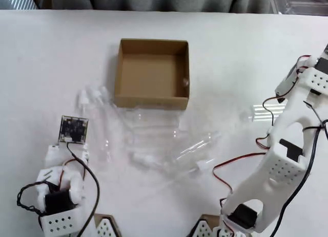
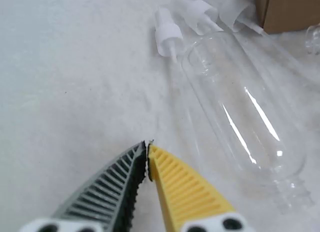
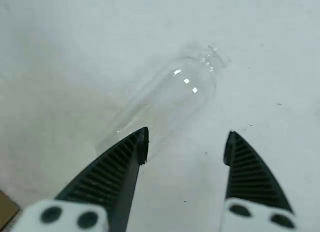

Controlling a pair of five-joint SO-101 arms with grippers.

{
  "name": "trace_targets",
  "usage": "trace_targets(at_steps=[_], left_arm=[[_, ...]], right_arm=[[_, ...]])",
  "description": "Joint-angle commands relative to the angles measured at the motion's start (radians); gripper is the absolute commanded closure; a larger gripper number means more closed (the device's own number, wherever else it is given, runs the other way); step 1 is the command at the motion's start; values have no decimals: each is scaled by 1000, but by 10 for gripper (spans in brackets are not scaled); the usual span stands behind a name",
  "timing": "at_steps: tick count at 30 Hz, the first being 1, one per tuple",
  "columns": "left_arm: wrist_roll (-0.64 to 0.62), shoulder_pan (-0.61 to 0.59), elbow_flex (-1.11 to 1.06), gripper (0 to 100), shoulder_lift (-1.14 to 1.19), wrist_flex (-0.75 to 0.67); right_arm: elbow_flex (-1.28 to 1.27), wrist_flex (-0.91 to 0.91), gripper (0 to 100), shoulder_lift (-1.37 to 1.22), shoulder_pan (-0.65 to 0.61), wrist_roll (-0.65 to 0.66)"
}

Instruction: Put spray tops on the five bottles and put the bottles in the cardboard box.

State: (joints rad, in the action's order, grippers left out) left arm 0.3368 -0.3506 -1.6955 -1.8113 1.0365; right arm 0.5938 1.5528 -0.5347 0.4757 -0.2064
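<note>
The open cardboard box [image 1: 154, 73] stands at the table's middle, with nothing inside that I can make out. Several clear bottles [image 1: 195, 147] lie uncapped in front of it. White spray tops [image 1: 88, 96] lie loose near its left front corner. In the left wrist view my grey-and-yellow left gripper [image 2: 148, 144] is shut on nothing, a short way from one lying bottle [image 2: 240, 127] and a spray top [image 2: 167, 34]. My right gripper [image 3: 186, 141] is open just above a separate uncapped bottle [image 3: 170, 101], which lies apart at the right [image 1: 260, 112].
The left arm [image 1: 59, 196] sits at the near left, the right arm [image 1: 287, 155] along the right side with red and black wires. Bare white table surrounds the box. More spray tops [image 2: 220, 11] lie beside the box corner [image 2: 290, 9].
</note>
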Motion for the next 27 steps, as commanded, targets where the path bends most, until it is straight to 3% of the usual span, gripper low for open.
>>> trace_targets(at_steps=[1,12,23,27], left_arm=[[6,-8,3,980,-13,-21],[6,-8,3,980,-13,-21],[6,-8,3,980,-13,-23],[6,-8,3,980,-13,-23]], right_arm=[[38,-39,734,25,-5,-46],[49,-85,772,-99,2,-98],[34,168,778,84,-97,107],[-64,166,892,156,-134,221]])
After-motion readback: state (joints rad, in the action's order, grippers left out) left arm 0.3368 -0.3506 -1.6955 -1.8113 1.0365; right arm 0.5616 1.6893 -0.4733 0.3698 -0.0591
